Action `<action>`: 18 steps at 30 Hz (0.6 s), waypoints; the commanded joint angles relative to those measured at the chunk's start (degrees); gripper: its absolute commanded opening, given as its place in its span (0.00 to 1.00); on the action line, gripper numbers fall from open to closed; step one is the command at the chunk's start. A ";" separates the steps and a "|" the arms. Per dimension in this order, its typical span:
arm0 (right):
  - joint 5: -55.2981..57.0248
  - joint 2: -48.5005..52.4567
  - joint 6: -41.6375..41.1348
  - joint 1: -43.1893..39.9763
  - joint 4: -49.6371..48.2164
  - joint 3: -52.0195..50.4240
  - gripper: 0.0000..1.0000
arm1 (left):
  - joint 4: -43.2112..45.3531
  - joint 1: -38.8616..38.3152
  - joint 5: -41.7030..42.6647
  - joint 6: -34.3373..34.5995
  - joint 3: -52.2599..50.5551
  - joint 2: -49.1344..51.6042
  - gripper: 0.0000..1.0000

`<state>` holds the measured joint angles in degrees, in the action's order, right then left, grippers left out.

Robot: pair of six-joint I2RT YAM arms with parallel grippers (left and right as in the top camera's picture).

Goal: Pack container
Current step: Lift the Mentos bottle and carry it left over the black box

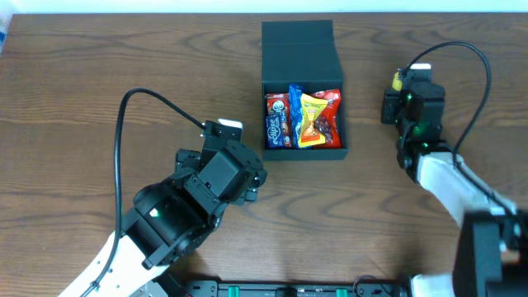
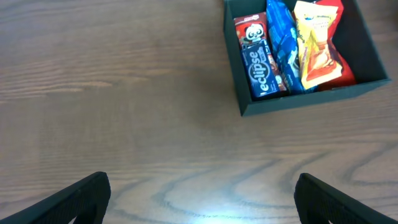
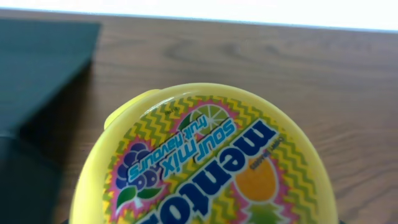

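Observation:
The dark teal container [image 1: 301, 51] stands open at the back middle of the table, its flap lid folded back. Inside lie a blue Eclipse pack [image 1: 275, 124], a blue packet [image 1: 294, 111] and a yellow and red packet [image 1: 318, 120]. My left gripper [image 1: 257, 177] hovers open over bare wood in front of the container's left corner, with nothing between its fingers [image 2: 87, 193]. My right gripper [image 1: 399, 85] is to the right of the container, shut on a yellow Mentos tub [image 3: 211, 162]. The tub fills the right wrist view and hides the fingers.
The container's near wall [image 2: 298, 102] shows at the upper right of the left wrist view, and its dark side [image 3: 37, 68] at the left of the right wrist view. Cables loop off both arms. The table's back edge runs just behind the container.

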<state>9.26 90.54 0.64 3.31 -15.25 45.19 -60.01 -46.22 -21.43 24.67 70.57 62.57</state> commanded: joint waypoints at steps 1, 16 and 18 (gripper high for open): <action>0.31 -6.38 0.04 2.43 3.28 0.42 0.02 | -0.15 0.17 -1.03 0.63 -0.02 0.00 0.96; 0.15 -19.85 -24.04 18.25 36.44 7.10 0.01 | -0.15 0.17 -1.03 0.63 -0.02 0.00 0.95; -2.27 -18.93 -26.32 19.12 40.46 9.90 0.01 | -0.15 0.17 -1.03 0.63 -0.02 0.00 0.95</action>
<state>8.60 71.40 -17.63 21.28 24.43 50.89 -60.03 -46.22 -21.41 24.67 70.57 62.57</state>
